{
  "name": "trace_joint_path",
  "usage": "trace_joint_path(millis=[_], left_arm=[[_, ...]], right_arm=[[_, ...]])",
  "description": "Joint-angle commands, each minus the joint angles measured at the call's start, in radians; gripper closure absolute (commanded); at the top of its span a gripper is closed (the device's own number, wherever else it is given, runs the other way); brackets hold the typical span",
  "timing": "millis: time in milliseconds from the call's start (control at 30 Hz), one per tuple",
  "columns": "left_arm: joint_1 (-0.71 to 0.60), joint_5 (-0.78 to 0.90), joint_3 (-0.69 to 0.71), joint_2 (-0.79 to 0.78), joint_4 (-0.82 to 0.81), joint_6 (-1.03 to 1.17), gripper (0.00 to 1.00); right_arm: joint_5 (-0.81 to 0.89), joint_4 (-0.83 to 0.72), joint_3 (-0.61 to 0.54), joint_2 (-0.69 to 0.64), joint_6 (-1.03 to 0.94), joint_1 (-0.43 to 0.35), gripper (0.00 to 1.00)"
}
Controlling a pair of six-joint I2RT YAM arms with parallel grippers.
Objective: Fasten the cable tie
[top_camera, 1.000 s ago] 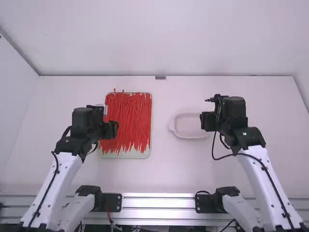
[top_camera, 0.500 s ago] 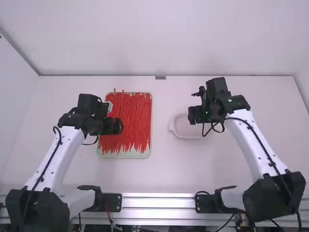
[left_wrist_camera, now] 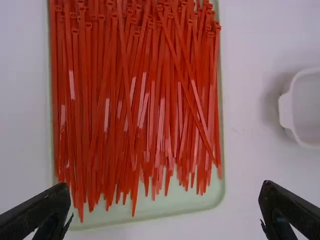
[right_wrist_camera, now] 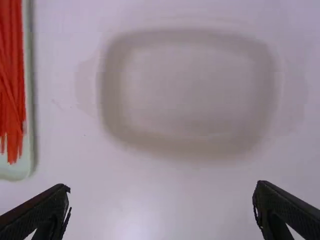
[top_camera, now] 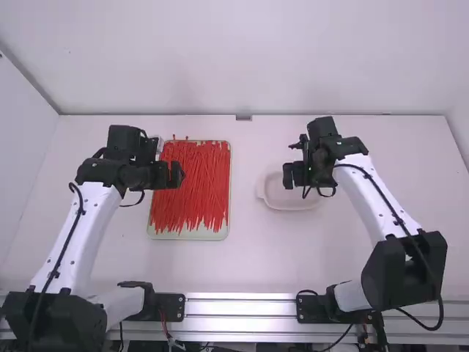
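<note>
Left hand (left_wrist_camera: 164, 200) (spread wide) hangs over red cable ties (left_wrist_camera: 132, 100).

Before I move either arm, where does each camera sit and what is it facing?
High view: above and behind, looking down at the table; both arms, left gripper, right gripper.
Left wrist view: over the tray of cable ties; own gripper open.
Right wrist view: over the white dish; own gripper open.
Shared: tray and white dish show in all three.
</note>
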Motion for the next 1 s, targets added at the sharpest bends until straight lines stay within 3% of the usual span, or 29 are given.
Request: trace_joint_path(millis=[0, 300, 500, 633, 767, 967], left_arm=[[0.006, 0.003, 0.013, 0.018, 0.003, -0.009, 0.01], [0.014, 0.007, 0.014, 0.072, 0.051, -0.012, 0.01], [0.014, 0.006, 0.024, 0.117, 0.132, -0.012, 0.01], [0.014, 0.002, 0.114, 0.184, 0.112, -0.005, 0.01], [0.014, -0.031, 0.234, 0.277, 0.076, 0.002, 0.01], [0.005, -0.057, 0.388, 0.418, 0.051, -0.001, 0.01]], right_arm=[[-0.010, -0.014, -0.032, -0.050, 0.003, -0.006, 0.02], [0.057, 0.015, -0.155, -0.292, 0.064, 0.032, 0.02], [0.065, 0.147, -0.239, -0.465, 0.145, 0.097, 0.02], [0.080, 0.227, -0.261, -0.541, 0.145, 0.119, 0.02], [0.080, 0.255, -0.276, -0.566, 0.120, 0.117, 0.02], [0.067, 0.256, -0.295, -0.524, 0.135, 0.056, 0.02]])
